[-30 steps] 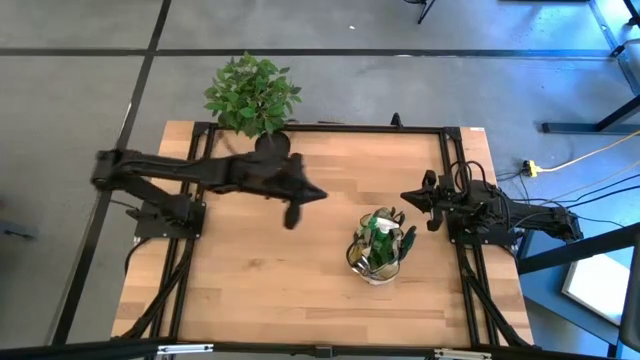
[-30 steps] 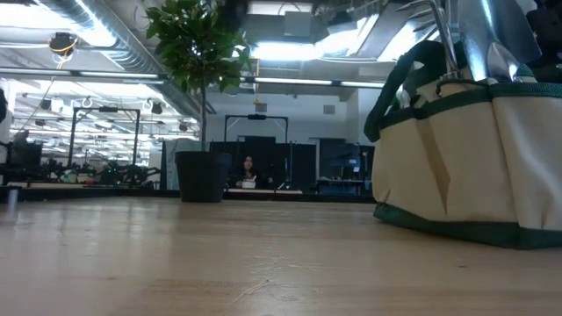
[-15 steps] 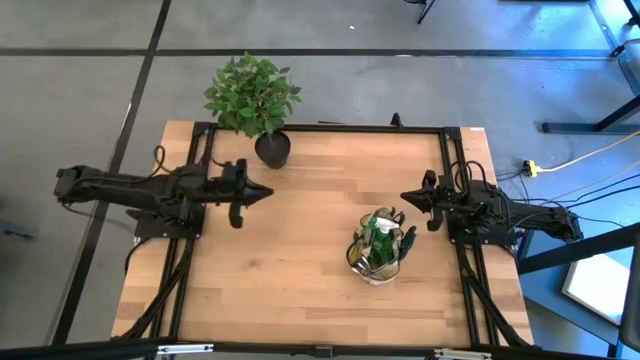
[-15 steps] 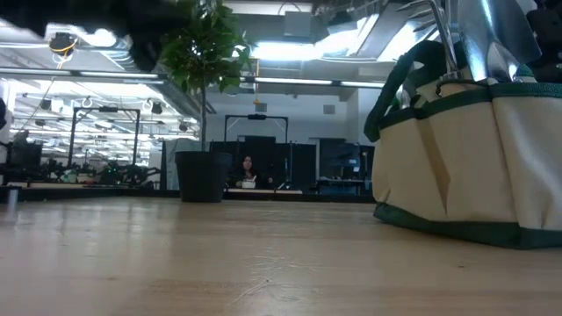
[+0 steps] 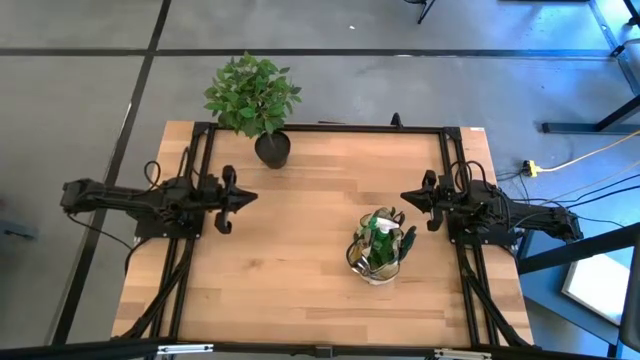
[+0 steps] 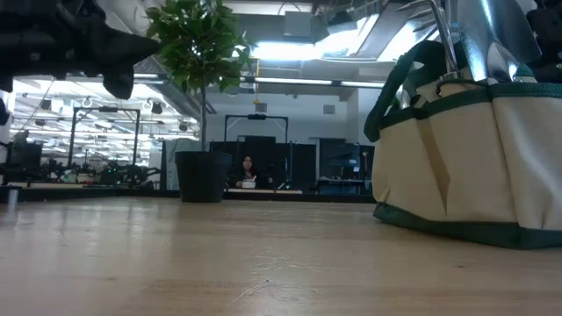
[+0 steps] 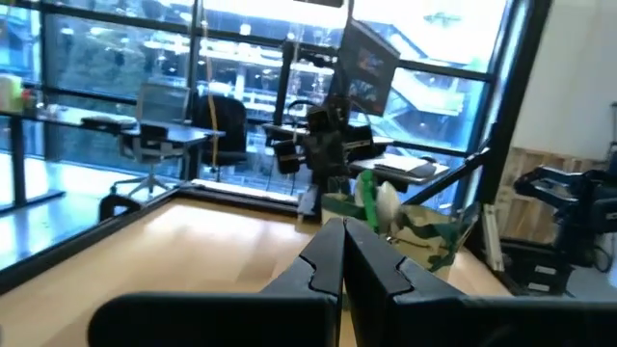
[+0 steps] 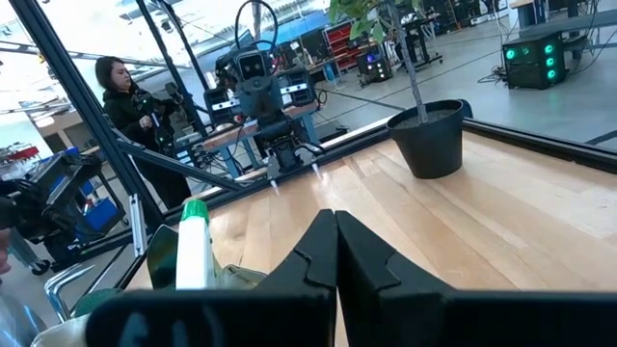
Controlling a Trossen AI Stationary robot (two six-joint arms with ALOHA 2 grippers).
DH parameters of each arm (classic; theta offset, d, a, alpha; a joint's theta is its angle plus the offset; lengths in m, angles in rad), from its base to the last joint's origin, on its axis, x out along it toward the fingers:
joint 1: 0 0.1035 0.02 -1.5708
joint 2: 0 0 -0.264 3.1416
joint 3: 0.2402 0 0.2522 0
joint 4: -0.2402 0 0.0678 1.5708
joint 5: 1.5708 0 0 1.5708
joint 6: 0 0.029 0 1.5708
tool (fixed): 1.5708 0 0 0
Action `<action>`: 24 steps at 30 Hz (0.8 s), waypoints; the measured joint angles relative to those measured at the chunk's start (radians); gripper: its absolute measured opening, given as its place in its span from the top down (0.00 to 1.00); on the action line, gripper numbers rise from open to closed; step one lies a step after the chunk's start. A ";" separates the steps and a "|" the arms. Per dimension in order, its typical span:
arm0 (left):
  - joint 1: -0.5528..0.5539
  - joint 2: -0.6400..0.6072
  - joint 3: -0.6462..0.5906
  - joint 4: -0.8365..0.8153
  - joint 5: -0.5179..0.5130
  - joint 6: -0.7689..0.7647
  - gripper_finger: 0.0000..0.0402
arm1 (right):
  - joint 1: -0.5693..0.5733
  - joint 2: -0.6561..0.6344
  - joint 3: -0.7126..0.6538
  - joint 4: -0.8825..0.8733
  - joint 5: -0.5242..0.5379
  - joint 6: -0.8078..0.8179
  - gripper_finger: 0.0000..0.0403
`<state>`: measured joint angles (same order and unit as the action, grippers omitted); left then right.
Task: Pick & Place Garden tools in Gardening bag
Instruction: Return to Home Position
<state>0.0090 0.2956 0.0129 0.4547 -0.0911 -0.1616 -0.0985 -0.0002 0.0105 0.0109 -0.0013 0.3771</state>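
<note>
The gardening bag (image 5: 376,250), olive-green and tan, stands on its base right of the table's middle. Garden tools (image 5: 385,234) stick up out of it, among them a green spray bottle (image 8: 193,253) with a white top. The bag (image 6: 474,149) fills the right of the low view. My left gripper (image 5: 252,195) is shut and empty at the table's left side, pointing toward the bag (image 7: 424,236). My right gripper (image 5: 406,197) is shut and empty at the right side, just beyond the bag's far edge.
A leafy plant in a black pot (image 5: 272,148) stands at the table's far edge, left of middle. A black frame (image 5: 330,128) runs round the table. A person (image 8: 130,92) stands in the room beyond the table. Bare wood lies between the arms and at the front.
My left arm has drawn back from over the middle of the table toward the left edge and come down, folding in over its base. Its gripper has stayed shut and empty. The bag and my right arm have kept still.
</note>
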 joint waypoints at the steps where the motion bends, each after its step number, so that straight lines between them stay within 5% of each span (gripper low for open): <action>1: 0.000 -0.017 -0.004 -0.015 -0.009 0.001 1.00 | 0.000 0.000 0.000 0.000 0.000 0.000 1.00; 15: 0.000 -0.211 -0.004 -0.403 -0.134 0.083 1.00 | 0.000 0.000 0.000 0.000 0.000 0.000 1.00; 24: 0.000 -0.221 -0.004 -0.410 -0.119 0.083 1.00 | 0.000 0.000 0.000 0.000 0.000 0.000 1.00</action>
<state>0.0093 0.0750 0.0093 0.0444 -0.2100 -0.0782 -0.0982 -0.0002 0.0105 0.0109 -0.0013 0.3771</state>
